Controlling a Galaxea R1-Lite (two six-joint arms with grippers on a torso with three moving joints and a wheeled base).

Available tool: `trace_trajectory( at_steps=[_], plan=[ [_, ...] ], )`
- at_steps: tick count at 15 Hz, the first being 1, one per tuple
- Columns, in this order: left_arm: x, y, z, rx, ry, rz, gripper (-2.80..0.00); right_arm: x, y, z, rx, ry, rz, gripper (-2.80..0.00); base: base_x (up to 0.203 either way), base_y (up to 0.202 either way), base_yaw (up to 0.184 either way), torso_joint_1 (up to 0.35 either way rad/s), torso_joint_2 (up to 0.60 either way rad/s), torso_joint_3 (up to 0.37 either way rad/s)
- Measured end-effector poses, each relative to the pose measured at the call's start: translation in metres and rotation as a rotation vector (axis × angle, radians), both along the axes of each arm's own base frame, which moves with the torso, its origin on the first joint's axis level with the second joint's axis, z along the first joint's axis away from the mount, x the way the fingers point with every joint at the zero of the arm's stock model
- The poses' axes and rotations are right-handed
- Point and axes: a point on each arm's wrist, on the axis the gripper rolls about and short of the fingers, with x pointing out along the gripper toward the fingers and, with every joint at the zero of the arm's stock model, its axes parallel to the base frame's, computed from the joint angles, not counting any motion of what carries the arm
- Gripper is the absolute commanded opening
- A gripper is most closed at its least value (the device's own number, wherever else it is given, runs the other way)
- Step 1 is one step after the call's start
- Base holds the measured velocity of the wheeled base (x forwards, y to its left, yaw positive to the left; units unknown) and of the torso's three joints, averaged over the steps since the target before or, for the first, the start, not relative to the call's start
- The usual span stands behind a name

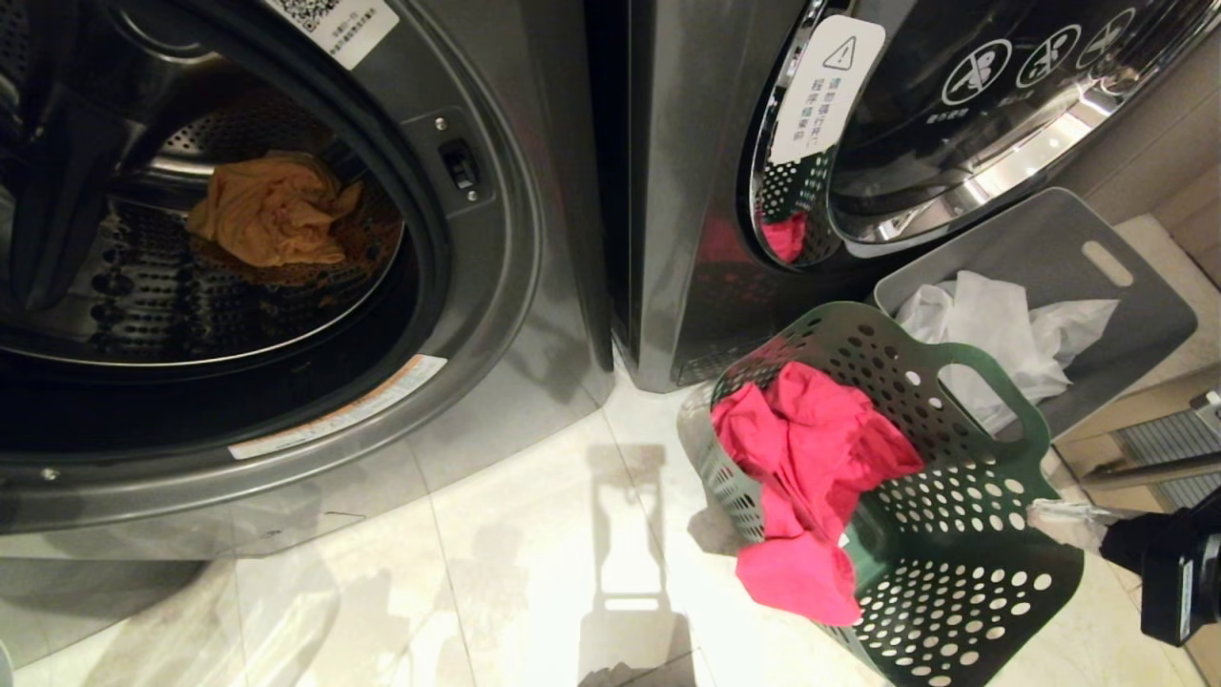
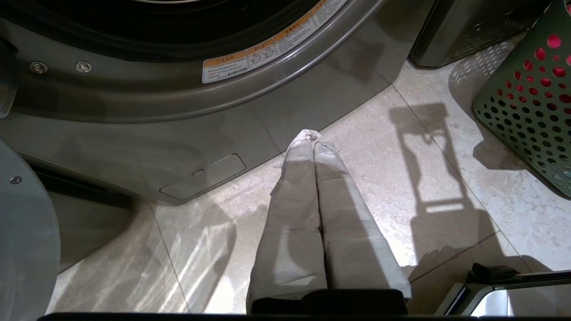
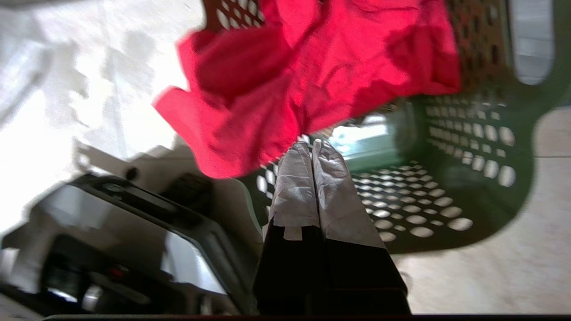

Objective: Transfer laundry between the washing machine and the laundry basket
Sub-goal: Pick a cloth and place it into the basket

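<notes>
Hanging over laundry basket (image 3: 468, 187) rim, red-pink garment (image 3: 312, 80) just beyond right gripper (image 3: 313, 149) fingers pressed together empty, left gripper (image 2: 313, 136) fingers likewise closed above floor (image 2: 446, 178).

On the floor (image 1: 496, 534), the laundry basket (image 1: 954, 572) stands right of the open washing machine (image 1: 496, 286), one garment (image 1: 811, 468) draped over its rim, another garment (image 1: 272, 210) in the drum, a bin (image 1: 1126, 315) behind the basket.
</notes>
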Motion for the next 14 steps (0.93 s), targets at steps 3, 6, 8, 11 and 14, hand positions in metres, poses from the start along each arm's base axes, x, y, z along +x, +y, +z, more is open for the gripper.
trace_trajectory(
  at_steps=[3, 6, 8, 11, 14],
  plan=[
    [0.000, 0.000, 0.000, -0.002, 0.000, 0.000, -2.80, -0.006, -0.002, -0.006, -0.070, -0.015, -0.018, -2.80, 0.000, 0.000, 0.000, 0.000, 0.00, 0.000],
    [0.000, 0.000, 0.000, -0.001, 0.001, 0.000, -2.80, -0.011, -0.003, -0.008, -0.074, -0.018, -0.017, -2.80, 0.000, 0.000, 0.000, 0.000, 0.00, 0.000],
    [0.000, 0.000, 0.000, 0.000, 0.001, 0.000, -2.80, -0.013, -0.003, -0.009, -0.073, -0.020, -0.018, -2.80, 0.000, 0.000, 0.000, 0.000, 0.00, 0.000],
    [0.000, 0.000, 0.000, -0.001, 0.000, 0.001, -2.80, -0.014, -0.003, -0.009, -0.071, -0.024, -0.019, -2.80, 0.001, -0.007, 0.138, 0.003, 0.00, 0.003],
    [0.000, 0.000, 0.000, -0.003, 0.001, 0.001, -2.80, -0.016, -0.003, -0.009, -0.071, -0.028, -0.021, -2.80, 0.001, -0.009, 0.177, 0.005, 0.00, 0.003]
  ],
)
